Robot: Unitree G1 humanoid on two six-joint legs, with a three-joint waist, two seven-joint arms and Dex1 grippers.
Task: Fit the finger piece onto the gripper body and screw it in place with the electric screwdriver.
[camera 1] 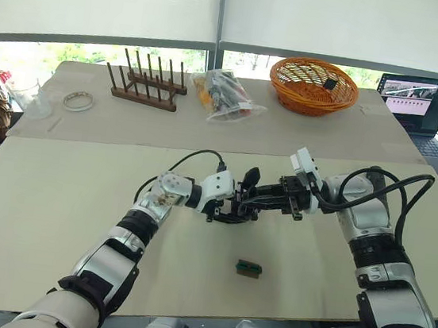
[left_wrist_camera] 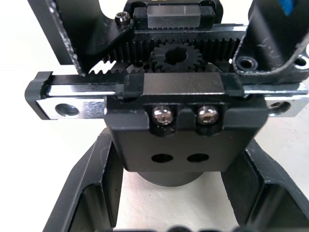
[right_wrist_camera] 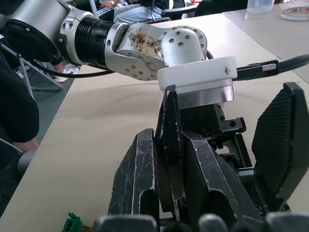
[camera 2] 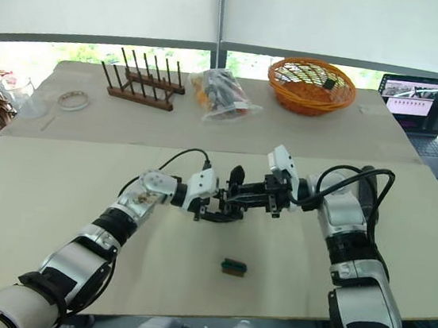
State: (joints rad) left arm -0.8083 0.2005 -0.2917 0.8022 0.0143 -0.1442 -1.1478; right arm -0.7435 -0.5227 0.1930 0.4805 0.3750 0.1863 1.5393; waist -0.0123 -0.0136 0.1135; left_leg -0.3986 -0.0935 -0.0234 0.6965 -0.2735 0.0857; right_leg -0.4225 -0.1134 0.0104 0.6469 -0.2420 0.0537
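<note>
At the middle of the table my left gripper [camera 1: 228, 210] is shut on the gripper body [camera 1: 238, 202], a chunky black block with a pointed black finger [camera 1: 251, 177] sticking up. The left wrist view shows the gripper body [left_wrist_camera: 186, 116] close up, with its toothed rack, gear and two silver screws. My right gripper [camera 1: 269, 202] comes in from the right, shut on the finger piece [right_wrist_camera: 169, 140], a thin black wedge held against the body's side. The electric screwdriver is partly hidden behind my right arm.
A small green block [camera 1: 248, 268] lies on the table in front of the grippers. At the back stand a wooden peg rack [camera 1: 145, 83], a plastic bag of parts [camera 1: 223, 94], an orange basket [camera 1: 314, 85] and a laptop [camera 1: 419, 97]. A tape roll [camera 1: 78, 100] lies far left.
</note>
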